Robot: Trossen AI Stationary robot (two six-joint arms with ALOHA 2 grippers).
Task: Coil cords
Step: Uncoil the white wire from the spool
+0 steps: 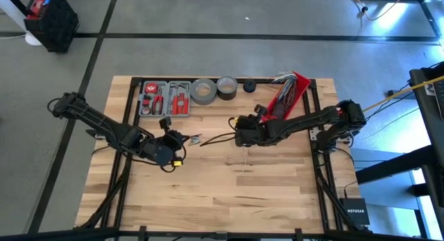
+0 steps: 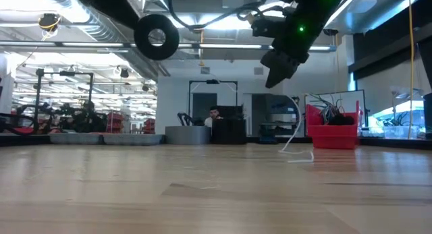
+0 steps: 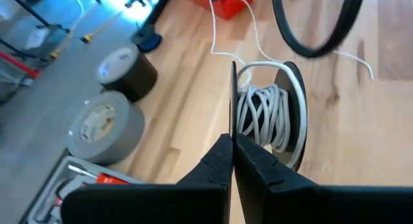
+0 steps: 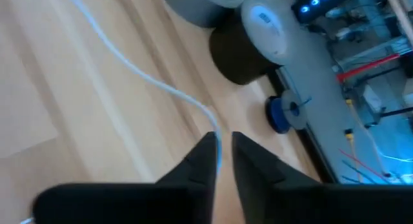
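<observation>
The thin white cable (image 3: 261, 114) is partly wound on a small black spool with two round disc flanges (image 3: 298, 114). My left gripper (image 3: 232, 143) is shut on this spool left of the table's middle and holds it up in the air; it shows in the low view (image 2: 156, 36). From the spool the cable runs off (image 3: 216, 30) toward my right gripper (image 4: 222, 143), which is slightly open around it near the table's middle (image 1: 239, 132). More of the cable hangs down (image 2: 297, 129) and lies on the table. My left gripper pinches the edge of one thin black flange (image 3: 232, 101) of the spool between its two fingers. The spool is lifted clear of the table, with the wound white cable beside the fingers. My right gripper has the white cable (image 4: 213, 124) running in between its two fingers, which slant down toward the table. The cable leads away over the wood; its far part lies slack.
Two tape rolls (image 1: 203, 90) (image 1: 227, 86) and a grey tool tray (image 1: 165, 96) stand along the far edge. A red bin of wires (image 1: 288, 92) is at the far right. A small blue spool (image 4: 284, 114) lies by the tape rolls.
</observation>
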